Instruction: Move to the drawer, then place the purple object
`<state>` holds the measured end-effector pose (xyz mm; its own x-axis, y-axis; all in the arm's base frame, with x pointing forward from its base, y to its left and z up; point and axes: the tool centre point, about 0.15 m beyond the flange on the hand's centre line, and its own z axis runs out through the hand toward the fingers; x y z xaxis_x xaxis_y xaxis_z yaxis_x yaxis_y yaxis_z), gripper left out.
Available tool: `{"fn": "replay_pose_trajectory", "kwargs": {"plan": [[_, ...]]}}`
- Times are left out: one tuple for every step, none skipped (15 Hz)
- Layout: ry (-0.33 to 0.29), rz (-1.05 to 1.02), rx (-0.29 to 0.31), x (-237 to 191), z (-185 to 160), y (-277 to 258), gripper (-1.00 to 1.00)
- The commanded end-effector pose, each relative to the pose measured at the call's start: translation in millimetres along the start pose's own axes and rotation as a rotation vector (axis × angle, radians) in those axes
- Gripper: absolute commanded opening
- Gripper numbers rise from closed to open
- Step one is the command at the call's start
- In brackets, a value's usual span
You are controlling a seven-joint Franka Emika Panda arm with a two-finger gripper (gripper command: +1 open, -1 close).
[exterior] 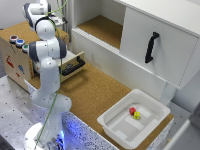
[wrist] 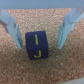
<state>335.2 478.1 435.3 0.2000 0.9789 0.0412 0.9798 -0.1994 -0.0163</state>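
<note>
Presently, pale-blue two-fingered gripper (wrist: 39,31) straddles dark purple cube with yellow letters (wrist: 36,44) on cork, fingers apart, not clamped; small light-wood drawer with black bar handle (exterior: 73,65) sits ajar at nine o'clock; close squarely on flat faces before lifting.

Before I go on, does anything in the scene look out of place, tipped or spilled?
Nothing stands out. The drawer is pulled open, the white tray sits level with two small pieces inside, and the purple block rests square on the cork between the claw fingers.
</note>
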Motion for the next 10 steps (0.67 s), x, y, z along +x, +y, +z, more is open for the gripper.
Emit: {"fn": "replay_pose_trajectory", "kwargs": {"plan": [[0.053, -0.015, -0.022, -20.5, 12.1, -21.5, -1.00], [0.050, -0.004, -0.020, -22.7, 14.8, -22.4, -1.00], [0.060, 0.007, -0.022, -23.9, 15.6, -23.1, -1.00], [0.075, 0.017, -0.035, -25.5, 14.2, -23.8, -1.00], [0.085, 0.024, -0.036, -26.6, 11.9, -24.5, -1.00], [0.112, 0.038, -0.061, -29.4, 5.6, -25.1, -1.00], [0.137, 0.055, -0.072, -32.7, -3.2, -26.1, -1.00], [0.163, 0.073, -0.098, -36.5, -13.0, -27.7, -1.00], [0.200, 0.086, -0.138, -42.4, -24.8, -29.6, -1.00], [0.225, 0.091, -0.169, -50.9, -31.8, -30.0, -1.00]]}}
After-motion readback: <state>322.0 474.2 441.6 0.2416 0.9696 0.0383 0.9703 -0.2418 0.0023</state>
